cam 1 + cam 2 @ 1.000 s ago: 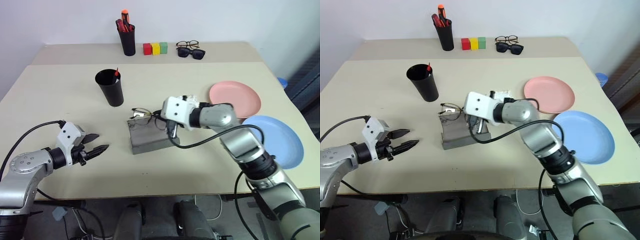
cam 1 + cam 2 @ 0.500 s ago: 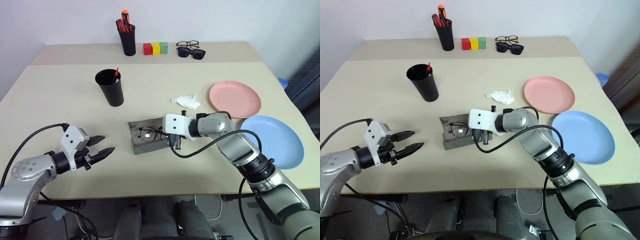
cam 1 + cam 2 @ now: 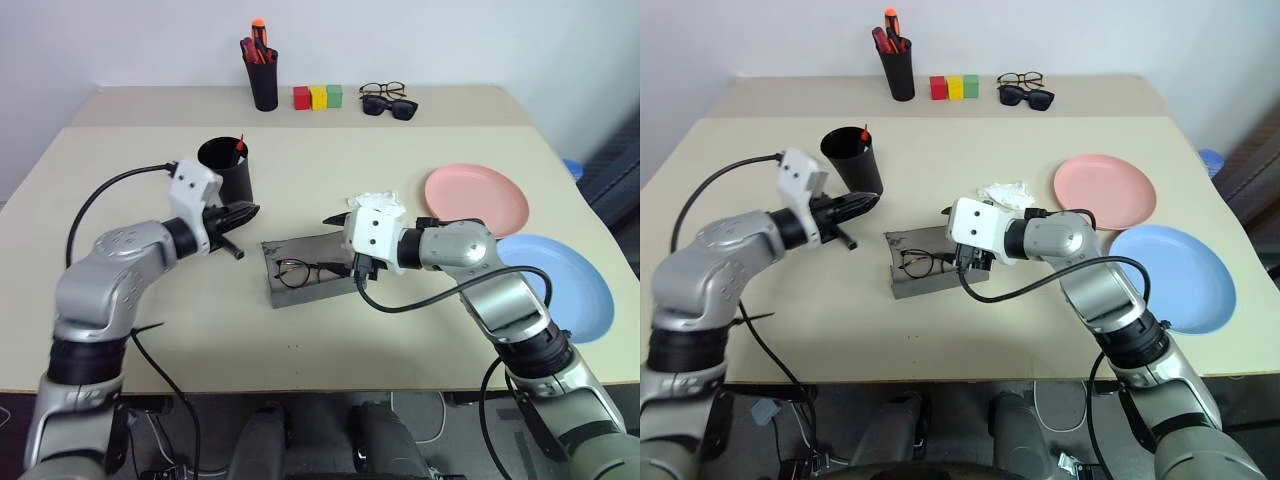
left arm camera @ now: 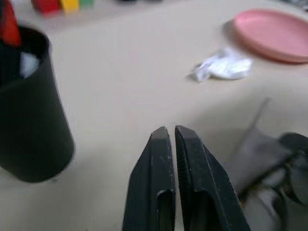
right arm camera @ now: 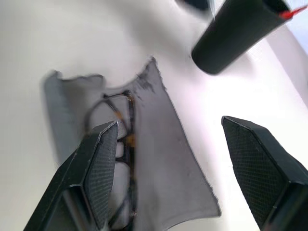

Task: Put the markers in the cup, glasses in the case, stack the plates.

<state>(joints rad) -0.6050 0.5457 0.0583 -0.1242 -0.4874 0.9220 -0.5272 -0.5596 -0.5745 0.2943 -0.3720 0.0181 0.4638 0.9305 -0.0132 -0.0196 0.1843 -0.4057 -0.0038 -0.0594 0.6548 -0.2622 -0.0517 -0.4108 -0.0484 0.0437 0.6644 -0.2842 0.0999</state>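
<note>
From my remote seat, the biggest thing I see is the beige table [image 3: 120, 190], which runs edge to edge. With the table's middle as the clock's centre and twelve at the far wall, the light blue plate [image 3: 575, 285] lies at about four o'clock and the salmon pink plate [image 3: 476, 196] at about two, the two just beside each other.

The grey case [image 3: 300, 262] lies open near the centre, lid flap folded toward the far side. The wire-rimmed glasses [image 3: 305, 270] rest inside it. My right gripper [image 5: 166, 180] hangs just at the case's three o'clock end with its fingers spread wide and nothing between them, the glasses lying free below.

The black cup [image 3: 228, 172] stands upright at ten o'clock from the case. A red tip pokes above its rim and something white shows inside; I take these to be the markers [image 3: 238, 146], though I can only see their ends.

My left gripper [image 4: 172, 132] points past the far side of the case from ten o'clock, just beside the cup, its fingers pressed together on nothing.

A crumpled white tissue [image 3: 372, 201] sits at one o'clock from the case. At the far edge, around twelve, stand a pen holder [image 3: 263, 80], three coloured blocks [image 3: 318, 96] and two spare pairs of spectacles [image 3: 388, 100].
</note>
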